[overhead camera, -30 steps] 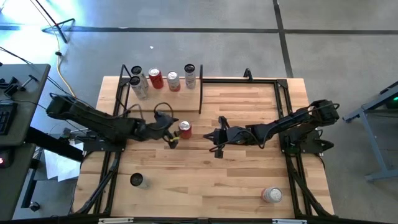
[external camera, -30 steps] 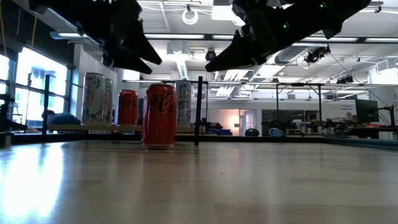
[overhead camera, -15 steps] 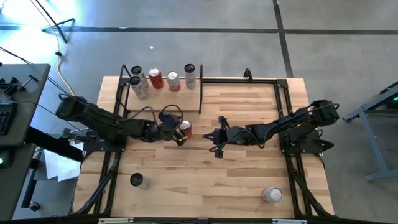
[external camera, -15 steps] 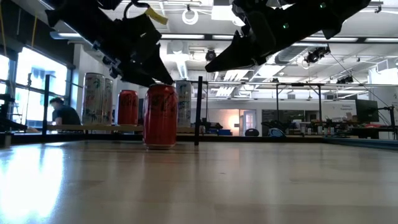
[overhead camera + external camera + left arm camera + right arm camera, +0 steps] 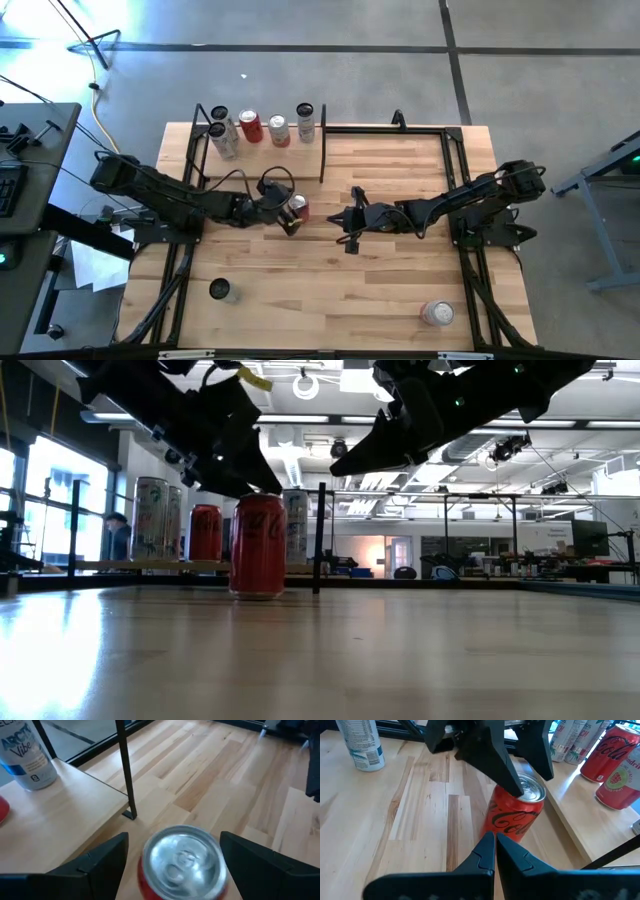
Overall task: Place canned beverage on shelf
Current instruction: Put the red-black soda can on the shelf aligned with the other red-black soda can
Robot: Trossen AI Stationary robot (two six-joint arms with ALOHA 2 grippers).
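The left tool (image 5: 284, 212) hung wide open astride the top of the upright red can (image 5: 257, 546), which stood on the worktop (image 5: 400, 270) near the shelf (image 5: 55, 815). The right tool (image 5: 347, 224) hovered shut nearby.

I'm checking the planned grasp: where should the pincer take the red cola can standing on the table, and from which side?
Grip the red cola can around its upright round wall, just under the rim, coming down from above. It stands alone in front of the shelf, so both sides are free. The open left pincer already straddles its top.
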